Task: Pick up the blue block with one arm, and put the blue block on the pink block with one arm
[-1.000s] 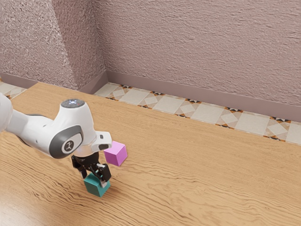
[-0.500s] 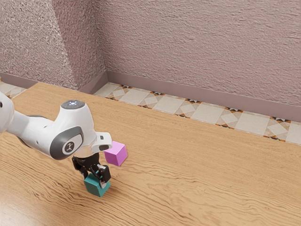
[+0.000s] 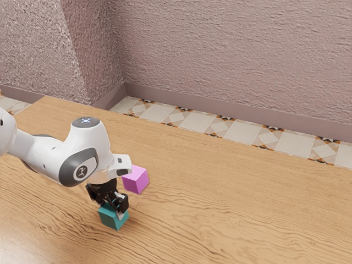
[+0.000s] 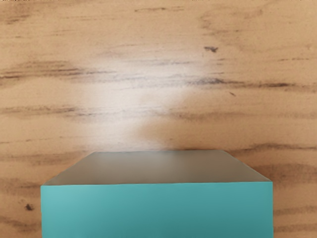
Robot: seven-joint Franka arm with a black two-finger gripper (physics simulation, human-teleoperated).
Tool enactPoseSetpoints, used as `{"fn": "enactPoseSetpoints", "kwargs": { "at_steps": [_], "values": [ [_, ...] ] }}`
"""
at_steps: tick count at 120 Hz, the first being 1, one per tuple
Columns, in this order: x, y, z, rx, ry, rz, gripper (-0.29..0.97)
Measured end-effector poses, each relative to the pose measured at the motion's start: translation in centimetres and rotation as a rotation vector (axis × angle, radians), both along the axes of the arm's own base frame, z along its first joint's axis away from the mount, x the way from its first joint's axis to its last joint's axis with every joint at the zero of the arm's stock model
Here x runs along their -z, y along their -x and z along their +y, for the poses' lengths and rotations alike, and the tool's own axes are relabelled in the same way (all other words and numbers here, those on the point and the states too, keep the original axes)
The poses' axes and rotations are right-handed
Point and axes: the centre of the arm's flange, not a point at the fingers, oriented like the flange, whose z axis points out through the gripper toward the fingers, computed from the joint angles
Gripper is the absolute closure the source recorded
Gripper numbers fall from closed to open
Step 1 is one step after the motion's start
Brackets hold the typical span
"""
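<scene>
One arm (image 3: 58,157) bent low, pincer (image 3: 111,204) pointing down onto teal block (image 3: 115,219), grip cannot be told

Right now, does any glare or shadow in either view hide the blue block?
No. Wrist view: a pale glare patch lies on the table beyond the block; one of its faces reads grey in shade, the nearer one bright teal. Exterior view: a pale glare on the table at the lower left corner, away from the block; the block is plain under the gripper.
</scene>
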Motion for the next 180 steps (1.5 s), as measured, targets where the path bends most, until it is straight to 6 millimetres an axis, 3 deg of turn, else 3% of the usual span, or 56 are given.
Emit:
{"fn": "enactPoseSetpoints", "kwargs": {
  "at_steps": [34,53,65,87,133,180],
  "values": [
    [-1.1,-0.4,0.0,-0.004,-0.003,-0.021,0.31],
    [-5.5,-1.5,0.1,-0.010,-0.005,-0.081,0.33],
    [-9.1,-3.4,0.2,-0.012,-0.009,-0.119,0.33],
    [-13.0,-6.2,1.6,-0.027,-0.029,-0.136,0.34],
    [-11.2,-11.1,1.8,-0.020,-0.053,-0.059,0.36],
    [-9.2,-12.5,1.9,-0.017,-0.055,-0.015,0.36]
  ]
}}
